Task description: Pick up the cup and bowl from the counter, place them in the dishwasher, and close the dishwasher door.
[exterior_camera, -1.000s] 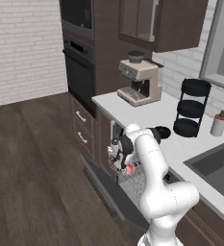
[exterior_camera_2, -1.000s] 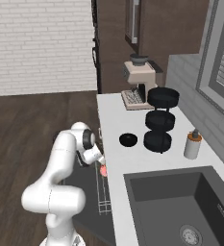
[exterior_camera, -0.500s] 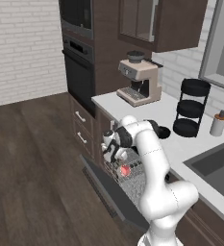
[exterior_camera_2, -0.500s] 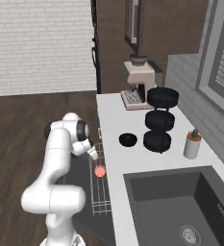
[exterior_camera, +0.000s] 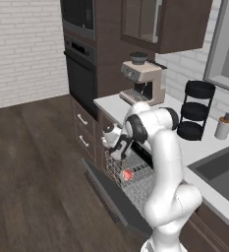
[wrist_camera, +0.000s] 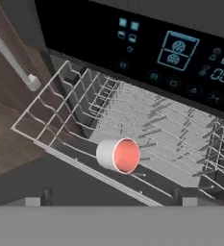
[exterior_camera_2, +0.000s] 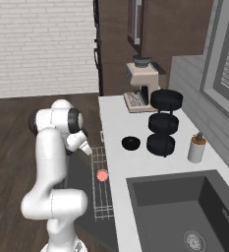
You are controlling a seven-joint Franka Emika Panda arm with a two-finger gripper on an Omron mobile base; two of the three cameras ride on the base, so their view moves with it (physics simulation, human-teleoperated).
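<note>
Bowl point(exterior_camera_2: 130, 142), seen centre frame on the counter point(exterior_camera_2: 117, 129), is judged light, rigid, best pinched at its rim by the empty, spread gripper point(exterior_camera: 112, 143).

Arm rises from the base at about 5 o'clock in the left base view, upper link climbing to a bent elbow near frame centre. From there the forearm folds back down toward 8 o'clock. Wrist tilted downward. Tool point(exterior_camera: 113, 143) hangs at the end of the wrist, jaws spread wide, nothing between them. In the right base view the arm stands at 7 o'clock, elbow high, tool point(exterior_camera_2: 86, 150) angled toward 4 o'clock.
</note>
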